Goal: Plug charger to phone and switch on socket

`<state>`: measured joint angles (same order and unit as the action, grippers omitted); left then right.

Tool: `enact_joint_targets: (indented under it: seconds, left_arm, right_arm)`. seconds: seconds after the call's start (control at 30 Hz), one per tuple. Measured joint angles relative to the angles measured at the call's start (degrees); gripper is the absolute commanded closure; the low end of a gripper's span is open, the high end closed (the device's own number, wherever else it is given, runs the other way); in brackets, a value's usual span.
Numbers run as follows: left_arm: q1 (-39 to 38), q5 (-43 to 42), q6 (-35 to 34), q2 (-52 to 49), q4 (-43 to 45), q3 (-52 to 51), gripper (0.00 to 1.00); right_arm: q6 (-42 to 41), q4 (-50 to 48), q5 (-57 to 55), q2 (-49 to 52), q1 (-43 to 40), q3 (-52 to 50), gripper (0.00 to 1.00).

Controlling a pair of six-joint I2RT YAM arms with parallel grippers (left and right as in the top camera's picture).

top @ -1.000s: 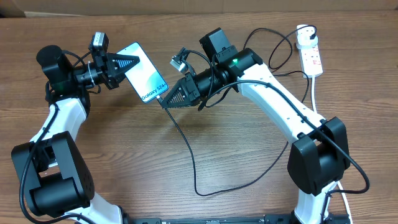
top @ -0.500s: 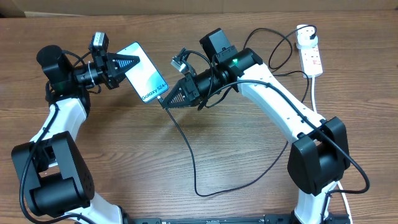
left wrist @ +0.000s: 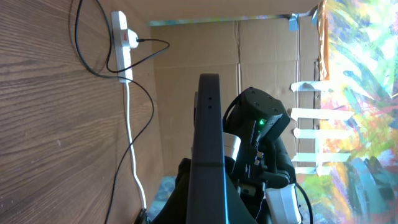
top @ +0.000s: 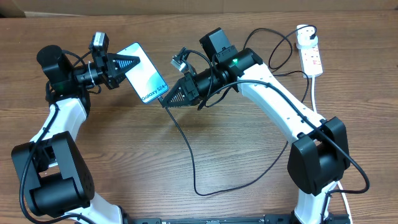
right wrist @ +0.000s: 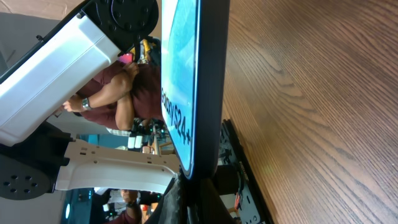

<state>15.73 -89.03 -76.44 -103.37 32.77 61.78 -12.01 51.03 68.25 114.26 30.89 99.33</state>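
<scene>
My left gripper [top: 129, 64] is shut on the phone [top: 147, 78] and holds it tilted above the table, blue screen up. In the left wrist view the phone [left wrist: 208, 143] shows edge-on between the fingers. My right gripper [top: 166, 102] is shut on the charger's connector end, right at the phone's lower edge. In the right wrist view the phone [right wrist: 200, 81] shows at a slant just above my fingers [right wrist: 205, 202]; the connector tip is hidden between them. The black charger cable [top: 193, 163] loops across the table to the white adapter [top: 303, 39] in the socket [top: 313, 60].
The socket also shows in the left wrist view [left wrist: 123, 50], with its thick white cord [left wrist: 131, 143] running down. That cord [top: 314, 93] runs along the right arm's base [top: 317, 163]. A cardboard wall [top: 186, 6] stands along the back of the table.
</scene>
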Motion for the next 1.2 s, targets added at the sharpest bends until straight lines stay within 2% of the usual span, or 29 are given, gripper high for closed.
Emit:
enact_joint_targets:
  seconds: [0.43, 1.2]
  left_arm:
    - [0.0, 0.0, 0.17, 0.0, 0.0, 0.0, 0.96]
    - [0.0, 0.07, 0.17, 0.0, 0.0, 0.0, 0.96]
  right_arm:
    - [0.57, 3.58, 0.68, 0.0, 0.0, 0.0, 0.97]
    - [1.33, 1.18, 1.44, 0.0, 0.0, 0.0, 0.97]
